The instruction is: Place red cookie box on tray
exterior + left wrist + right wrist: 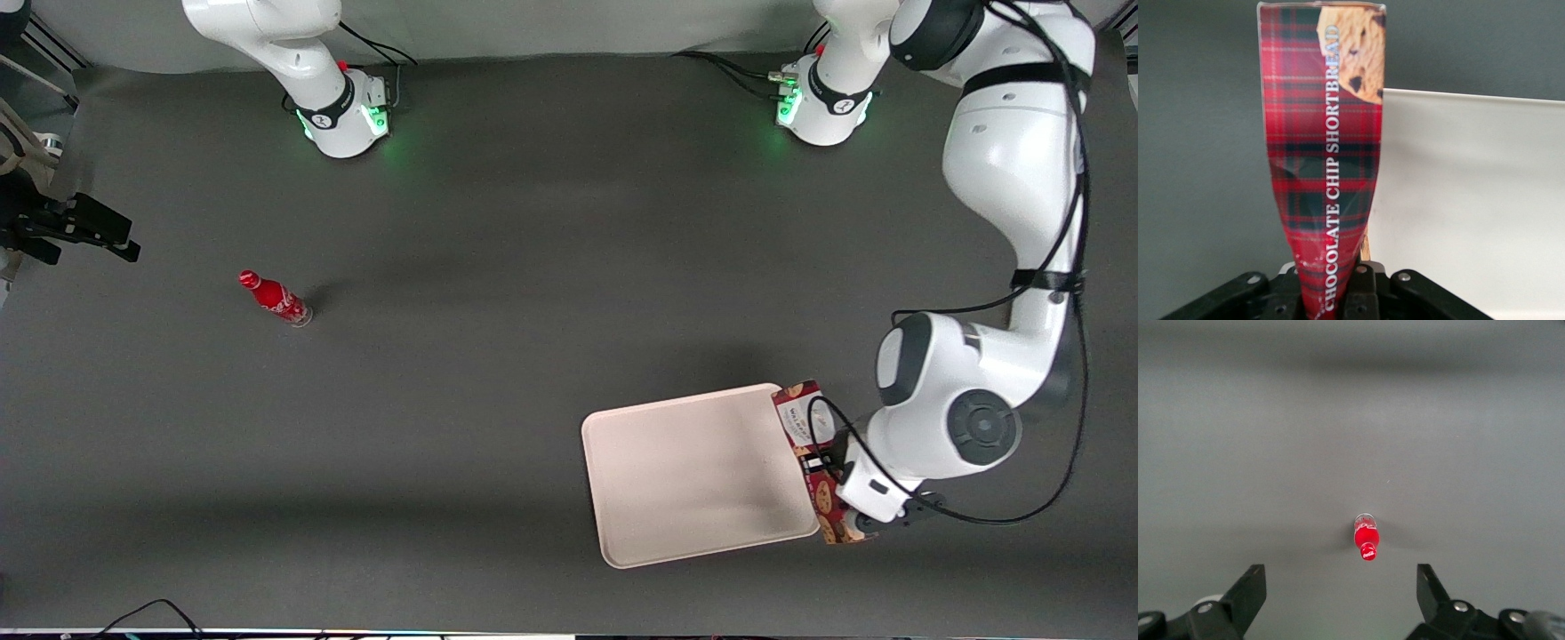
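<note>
Front view, from the parked arm's end across. Bottle (275, 299): small, red, upright on the grey table (498, 293), well apart from everything else; it also shows in the right wrist view (1366, 538).

Tray (693, 471): pale cream-pink, flat on the table toward the working arm's end, nearer the front camera than the bottle. Nothing lies on it.

Box (813, 458): long, dark red, cookie pictures and a white label on the end farther from the camera. It runs along the tray's short edge at the working arm's end, just beside the rim; touching or overlapping, cannot tell.

Gripper (836, 476): over the box's middle. In the wrist view the fingers are clamped on the box's (1328, 160) narrow tartan side, which reads "CHOCOLATE CHIP SHORTBREAD"; the carton is pinched and creased at the gripper (1331, 300). The tray (1471, 200) lies right alongside.
</note>
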Robot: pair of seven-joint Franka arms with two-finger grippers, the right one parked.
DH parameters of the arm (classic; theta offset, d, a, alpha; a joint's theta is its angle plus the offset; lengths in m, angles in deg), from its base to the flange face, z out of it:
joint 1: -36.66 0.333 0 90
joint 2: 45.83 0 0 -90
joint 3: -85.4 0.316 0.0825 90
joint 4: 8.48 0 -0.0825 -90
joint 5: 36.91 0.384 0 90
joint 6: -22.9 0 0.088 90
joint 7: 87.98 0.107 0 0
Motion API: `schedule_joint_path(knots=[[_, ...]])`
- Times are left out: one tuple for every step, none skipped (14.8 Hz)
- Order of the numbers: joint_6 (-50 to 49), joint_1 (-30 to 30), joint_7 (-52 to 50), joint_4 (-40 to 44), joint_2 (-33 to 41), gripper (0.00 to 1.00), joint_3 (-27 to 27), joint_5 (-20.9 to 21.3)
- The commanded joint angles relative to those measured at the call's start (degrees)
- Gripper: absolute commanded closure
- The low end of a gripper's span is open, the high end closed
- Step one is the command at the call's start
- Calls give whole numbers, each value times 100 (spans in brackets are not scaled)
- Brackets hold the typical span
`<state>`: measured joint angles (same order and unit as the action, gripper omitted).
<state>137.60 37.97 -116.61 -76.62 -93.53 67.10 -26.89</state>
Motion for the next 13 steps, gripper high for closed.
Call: schedule_joint_path(knots=[[490, -78, -214, -216, -125, 100, -16, 402], [675, -78, -214, -374, -134, 100, -16, 499], [798, -78, -222, -489, -169, 100, -24, 622], [817, -78, -214, -525, -195, 85, -24, 693], [808, -78, -214, -543, -204, 35, -24, 694], [800, -78, -214, -543, -204, 0, -24, 694], [721, -69, -214, -534, -170, 0, -24, 694], [625, -43, -214, -525, -117, 0, -24, 685], [398, -34, -214, -482, -56, 0, -33, 659], [47, -16, -205, -394, 41, 0, -33, 658], [-409, 1, -170, -306, 207, 0, -42, 641], [-874, 10, -126, -166, 357, 0, -51, 623], [-1375, 62, -91, -26, 515, 0, -68, 606]])
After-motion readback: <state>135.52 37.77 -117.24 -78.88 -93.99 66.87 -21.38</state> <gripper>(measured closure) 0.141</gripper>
